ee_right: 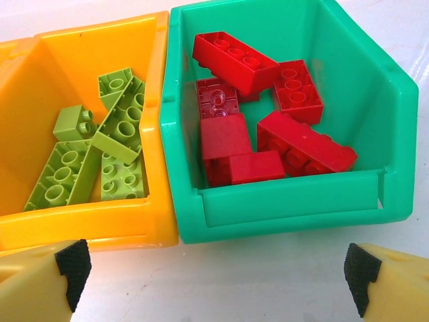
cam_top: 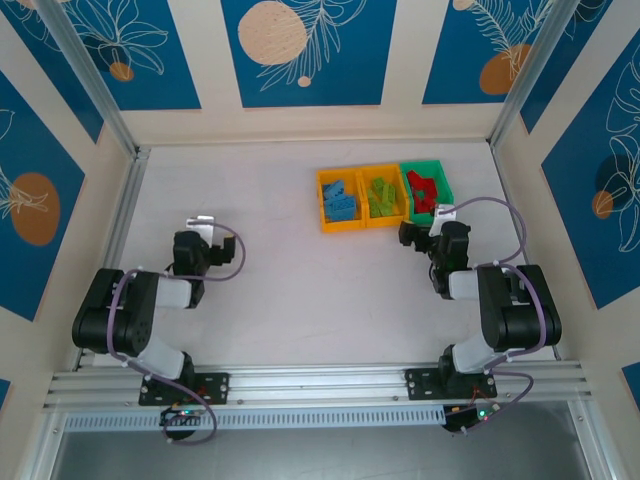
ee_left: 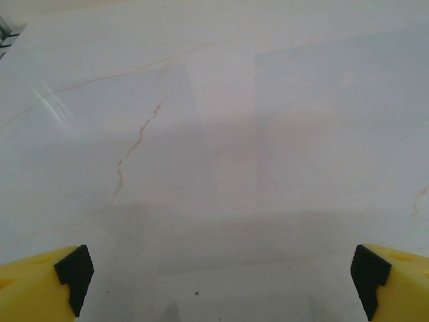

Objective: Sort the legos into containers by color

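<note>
The left gripper (ee_left: 221, 275) holds its jaws wide apart and empty over the table (ee_left: 214, 134). The right gripper (ee_right: 218, 268), also wide and empty, hangs just before the containers (cam_top: 362, 224). Blue legos (cam_top: 339, 203) lie in the left one, lime green legos (ee_right: 94, 154) in the middle, and red legos (ee_right: 261, 127) in the green one.

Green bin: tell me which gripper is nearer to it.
Right. The right gripper is just in front of the green bin, facing it; the left gripper is far to its left over bare table.

FREE: open table (cam_top: 260, 275) left of containers (cam_top: 345, 226) | BLOCK: containers just ahead of right tool (ee_right: 214, 268)
</note>
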